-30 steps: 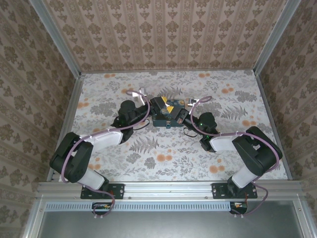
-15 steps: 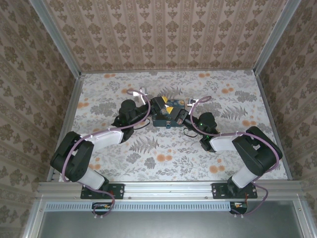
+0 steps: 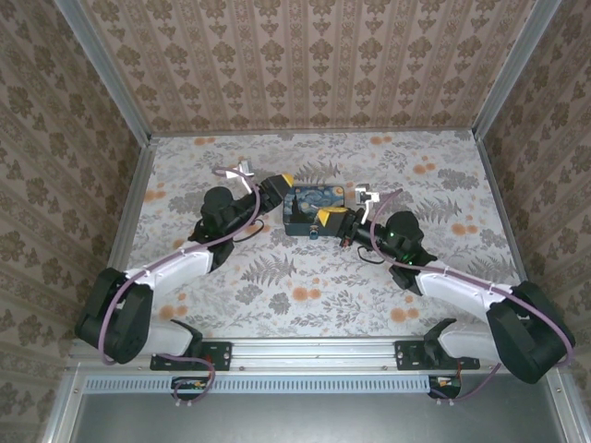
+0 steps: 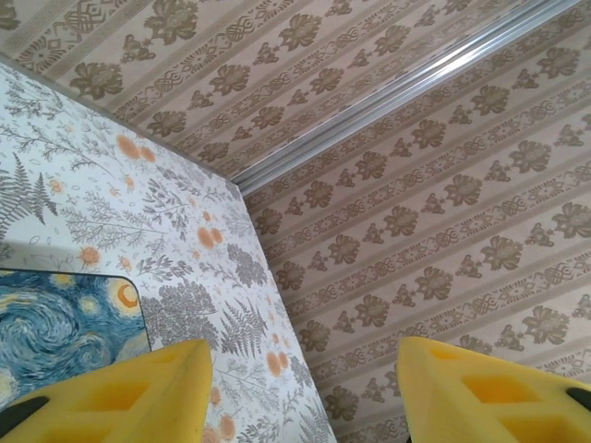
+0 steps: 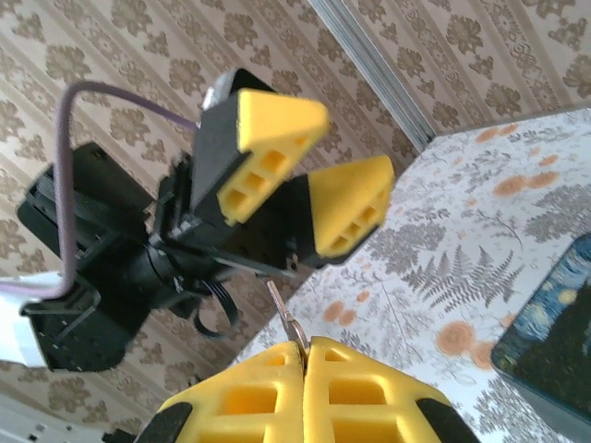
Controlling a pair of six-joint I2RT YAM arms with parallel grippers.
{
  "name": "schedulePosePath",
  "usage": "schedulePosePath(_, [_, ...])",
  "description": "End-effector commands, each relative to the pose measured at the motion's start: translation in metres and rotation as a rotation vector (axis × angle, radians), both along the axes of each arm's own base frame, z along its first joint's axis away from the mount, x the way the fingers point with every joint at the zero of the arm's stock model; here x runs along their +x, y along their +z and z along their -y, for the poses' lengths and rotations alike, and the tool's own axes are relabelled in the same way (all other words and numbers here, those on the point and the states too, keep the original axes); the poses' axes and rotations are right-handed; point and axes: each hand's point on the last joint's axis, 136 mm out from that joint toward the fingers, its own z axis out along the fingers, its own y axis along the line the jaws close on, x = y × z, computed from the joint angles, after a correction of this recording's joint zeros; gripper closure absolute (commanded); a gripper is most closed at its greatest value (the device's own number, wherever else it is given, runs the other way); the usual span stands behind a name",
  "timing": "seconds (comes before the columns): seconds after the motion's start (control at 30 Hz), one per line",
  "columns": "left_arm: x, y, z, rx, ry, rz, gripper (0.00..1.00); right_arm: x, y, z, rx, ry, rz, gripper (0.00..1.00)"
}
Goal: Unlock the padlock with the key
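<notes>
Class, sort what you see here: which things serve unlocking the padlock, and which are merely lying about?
For the job: key, pinched in the shut right gripper; open left gripper; padlock, apparently the tiny dark piece at the near edge of the starry-night box.
Just there: starry-night box; floral table.

Brown damask wallpaper [image 3: 305, 65] covers the walls at nine, twelve and three o'clock. The tabletop [image 3: 305, 295] wears grey ferns and orange blossoms, and an aluminium rail [image 3: 314, 351] crosses at six o'clock.
</notes>
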Motion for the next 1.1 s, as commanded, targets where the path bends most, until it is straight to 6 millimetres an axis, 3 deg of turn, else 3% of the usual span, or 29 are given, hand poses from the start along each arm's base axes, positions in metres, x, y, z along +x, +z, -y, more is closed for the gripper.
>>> schedulePosePath(0.0, [-0.005,-0.007,-0.002,0.021,-0.013,-0.017,0.43,-0.008,-0.023,0.002,-0.089,0.017,-0.013,1.0])
schedulePosePath(0.23, [-0.007,-0.016,0.0,0.035,-0.028,-0.035,0.43,-0.007,-0.027,0.003,-0.083,0.004,-0.027,1.0])
schedulePosePath(0.57, [-0.015,-0.057,0.015,0.09,-0.071,-0.089,0.43,0.004,-0.039,0.005,-0.048,-0.04,-0.13,1.0])
schedulePosePath(0.83, [-0.021,-0.096,0.027,0.122,-0.095,-0.147,0.44,0.033,-0.072,0.027,0.007,-0.196,-0.329,1.0])
schedulePosePath(1.07, [-0.042,-0.152,0.043,0.335,-0.192,-0.144,0.46,0.069,-0.085,0.043,0.078,-0.29,-0.461,1.0])
